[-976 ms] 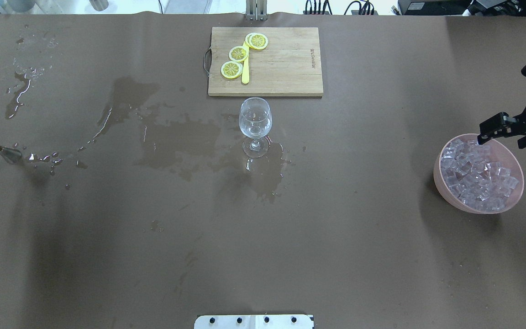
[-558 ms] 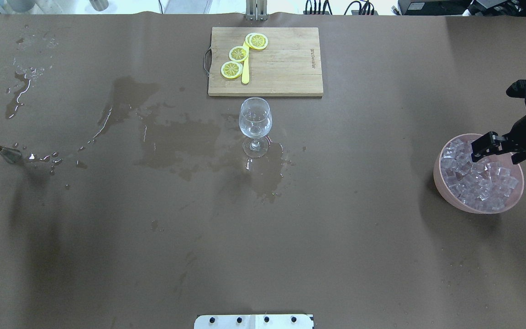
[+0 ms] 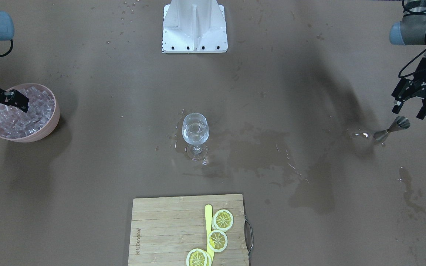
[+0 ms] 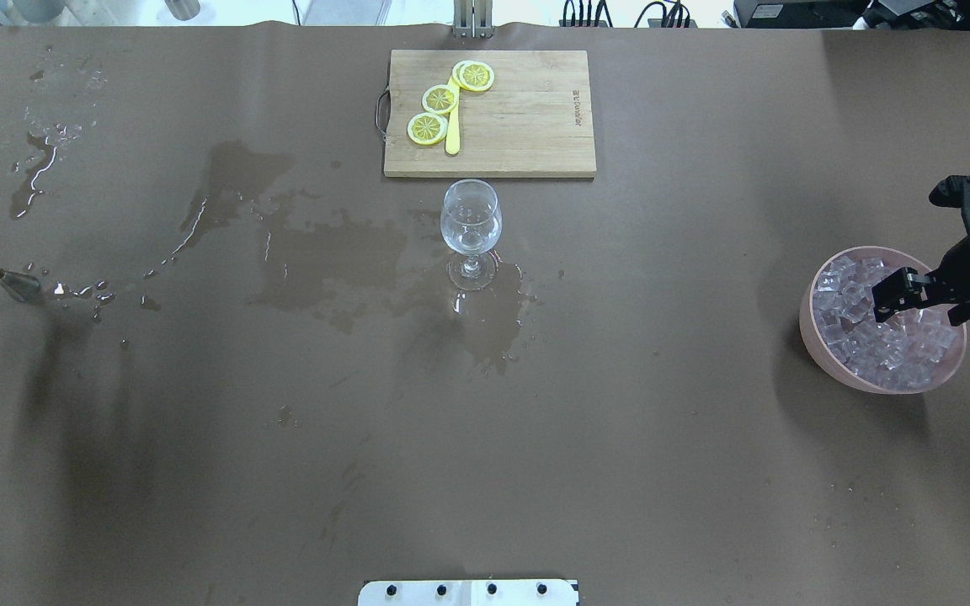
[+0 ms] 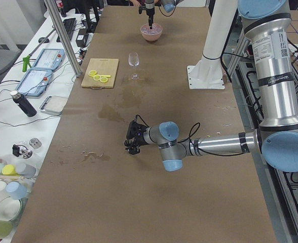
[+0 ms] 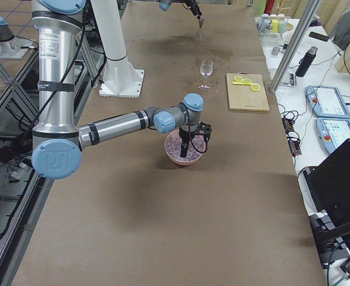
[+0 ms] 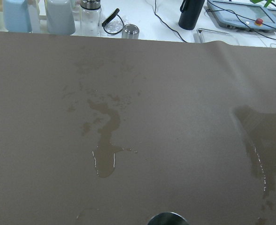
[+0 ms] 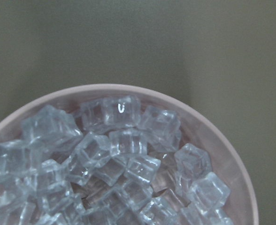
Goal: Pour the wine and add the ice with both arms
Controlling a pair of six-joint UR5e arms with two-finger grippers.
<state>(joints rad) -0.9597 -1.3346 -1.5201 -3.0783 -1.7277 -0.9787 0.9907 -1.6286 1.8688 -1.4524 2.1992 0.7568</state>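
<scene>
BOTH ARMS AT WORK: At the far-left edge of the bench [image 4: 620, 438], my left fingers [image 3: 408, 111] hang spread apart and empty just above a small steel jigger [image 3: 392, 129] that sits among droplets. Dark wet patches [image 4: 325, 261] and glinting puddles run across the brown covering from there toward the middle. There a stemmed glass [image 4: 470, 220] stands upright on a wet spot, with the wine [image 3: 195, 137] lying as a small clear pool in the bottom of its bowl. Just beyond the glass, on the far side, a wooden cutting board [image 4: 527, 126] carries three lemon slices [image 4: 439, 98] beside a yellow stick [image 4: 452, 135]. At the near edge the white stand base [image 4: 468, 592] shows. On the right, well apart from the glass, the ice [image 4: 855, 332] is heaped in a pink bowl [image 4: 818, 364]. My right fingers [image 4: 917, 317] are parted and hold nothing, set low over the cubes. I cannot tell whether their tips touch the ice.
</scene>
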